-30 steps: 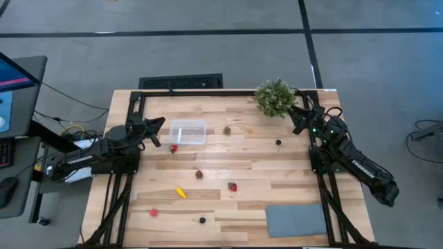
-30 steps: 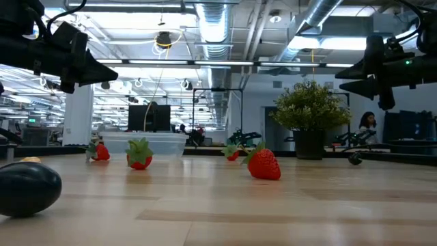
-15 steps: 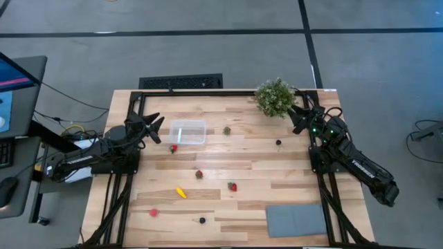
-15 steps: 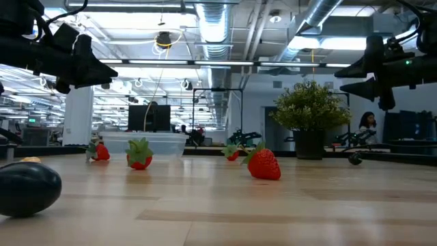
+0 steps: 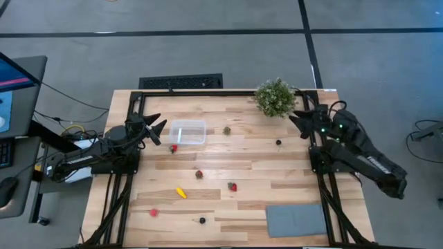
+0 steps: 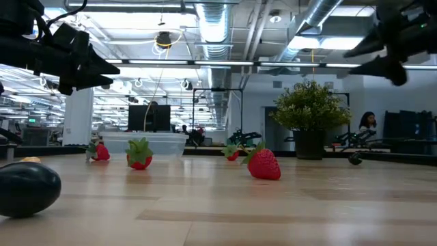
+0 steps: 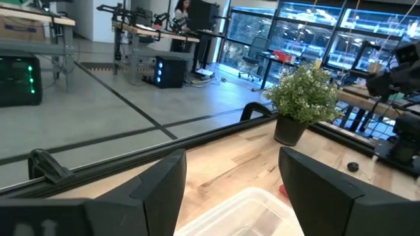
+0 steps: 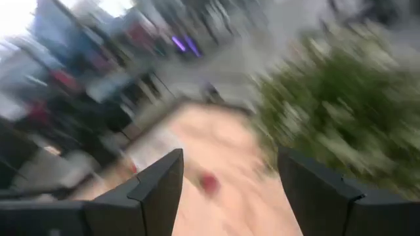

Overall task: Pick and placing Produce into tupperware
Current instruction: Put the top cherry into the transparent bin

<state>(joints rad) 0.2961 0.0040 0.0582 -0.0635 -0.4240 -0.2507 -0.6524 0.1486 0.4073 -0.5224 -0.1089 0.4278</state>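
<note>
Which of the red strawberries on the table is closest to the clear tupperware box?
The strawberry lying just off the near left corner of the tupperware. The other red ones lie farther away, one to the right of the tupperware and the rest toward the table's near side.

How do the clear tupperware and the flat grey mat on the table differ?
The tupperware is a translucent box with raised walls, and the wood shows through it; the grey mat is opaque and lies flat. The tupperware sits by the left gripper, at the table's far side; the mat lies at the near edge on the right arm's side. The mat looks larger. Both are rectangular with nothing in or on them.
</note>
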